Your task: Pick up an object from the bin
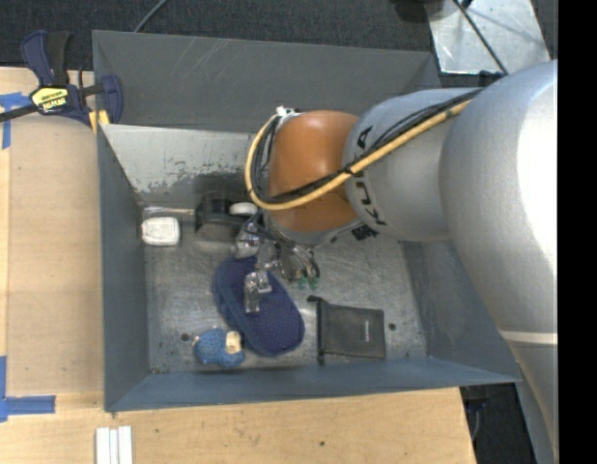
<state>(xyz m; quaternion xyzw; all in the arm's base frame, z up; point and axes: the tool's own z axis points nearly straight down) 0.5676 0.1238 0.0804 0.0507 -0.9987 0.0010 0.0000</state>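
Surface: grey metal bin (123, 288) with sloped walls and a scuffed, speckled floor.
Landmark: dark blue cloth piece (274, 325), oval, lying flat on the floor close to the near wall.
Gripper position: the gripper (255, 293) is low over the far-left part of the dark blue cloth piece. Contact cannot be confirmed.
Gripper state: cannot tell whether it is apart or together.
Overhang: the orange cover (303, 177) and the silver arm (453, 172) hang over the floor on the far and right sides of the cloth.
Right of cloth: black flat square item (352, 332), just beside the cloth edge.
Near-left of cloth: light blue ball (219, 348) with a tan patch, touching or just beside the cloth.
Far-left of cloth: white rounded block (160, 230), well apart.
Beyond cloth: dark grey object (216, 217), partly under the cover's edge; its kind cannot be told.
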